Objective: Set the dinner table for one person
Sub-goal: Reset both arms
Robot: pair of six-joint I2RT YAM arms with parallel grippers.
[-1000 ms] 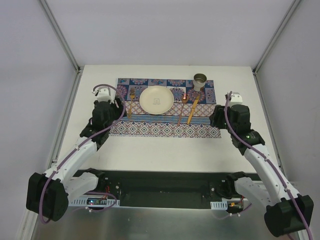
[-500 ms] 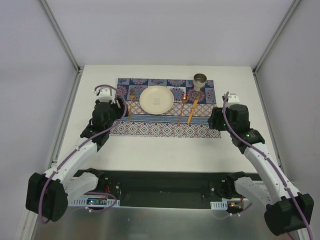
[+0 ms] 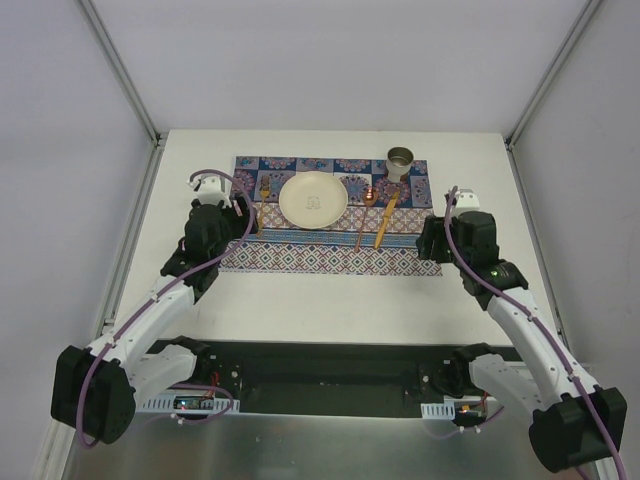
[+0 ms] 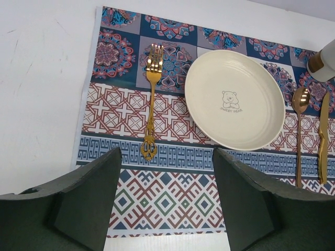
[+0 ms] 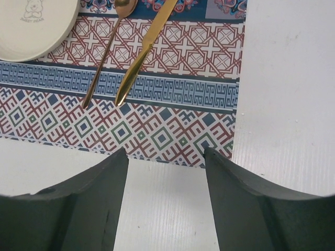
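White dinner table point(image 3: 330, 295): fills the rail-framed floor ahead of both arm bases. Toward its far edge, a blue-and-red patterned placemat point(image 3: 300, 262), lying flat. On the mat's far half — a cream plate point(image 4: 235, 99) with a small bear print, and a gold fork point(image 4: 152, 104) just beside it on the left, tines toward the far edge. Right of the plate, a gold spoon point(image 4: 299, 136), then a gold knife point(image 5: 144, 55), side by side, not touching. At the mat's far right corner, a metal cup point(image 3: 400, 160), upright. Left gripper point(image 4: 166, 154): hovers over the mat's near left part, claw spread wide, grips nothing. Right gripper point(image 5: 165, 154): hangs above the mat's near right corner, claw likewise wide apart — empty.
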